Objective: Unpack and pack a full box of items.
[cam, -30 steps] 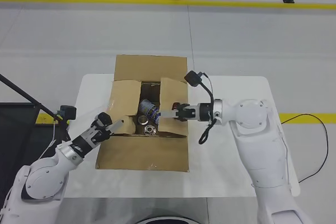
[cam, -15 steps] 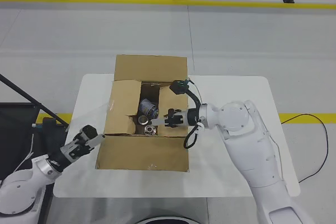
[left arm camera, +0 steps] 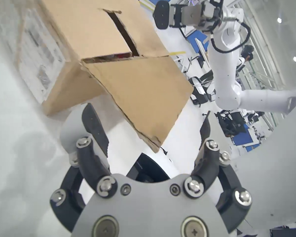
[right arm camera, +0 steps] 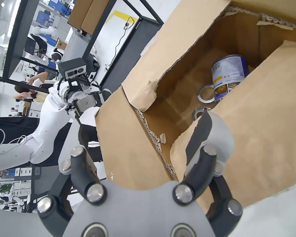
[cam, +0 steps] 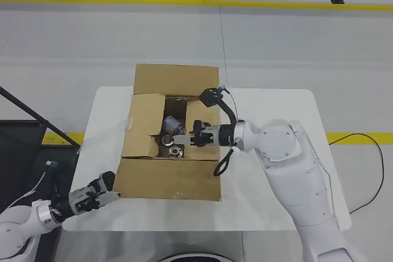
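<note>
**White arms, dark-jointed grippers**

The left arm [cam: 26, 219] and right arm [cam: 295, 170] are glossy white with rounded joints. The left gripper [left arm camera: 148, 118] and right gripper [right arm camera: 144, 129] each have a grey plate [left arm camera: 148, 206], silver screws [left arm camera: 104, 186], black links [left arm camera: 88, 156] and white-backed fingers [right arm camera: 219, 134]. A black cable [cam: 224, 164] loops beside a black camera [cam: 208, 98].

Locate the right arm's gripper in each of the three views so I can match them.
Top view: right gripper at the box's opening, over the flap on the robot's right.
Left wrist view: right gripper farther off, beyond the box, above its flaps.
Right wrist view: right gripper close up, open, cardboard flap between its fingers.
Shared landmark: the open cardboard box.
</note>
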Motion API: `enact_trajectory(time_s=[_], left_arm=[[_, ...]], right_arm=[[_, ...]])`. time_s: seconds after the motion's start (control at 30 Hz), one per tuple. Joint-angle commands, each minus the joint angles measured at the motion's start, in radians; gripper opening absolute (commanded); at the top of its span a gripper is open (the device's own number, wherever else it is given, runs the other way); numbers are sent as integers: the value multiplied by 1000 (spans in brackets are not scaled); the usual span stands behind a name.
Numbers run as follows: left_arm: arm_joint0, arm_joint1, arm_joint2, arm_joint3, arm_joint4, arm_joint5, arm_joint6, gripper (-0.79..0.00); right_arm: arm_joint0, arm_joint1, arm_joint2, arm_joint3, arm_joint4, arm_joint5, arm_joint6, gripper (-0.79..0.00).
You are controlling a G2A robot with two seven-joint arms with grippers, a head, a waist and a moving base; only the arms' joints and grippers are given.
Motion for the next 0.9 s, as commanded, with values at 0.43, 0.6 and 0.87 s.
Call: enact_trajectory(time_s=[0.43, 0.6, 0.87], left_arm=[[84, 132, 62, -33, -17, -87, 93, 0], [82, 157, 52, 16, -60, -98, 103, 0], [113, 201, 114, 22, -44, -121, 126, 0]], right_arm=[[-77, 24, 34, -124, -45, 27, -95, 0], [-101, 37, 69, -154, -67, 42, -101, 0], [-204, 69, 221, -177, -42, 55, -98, 0]])
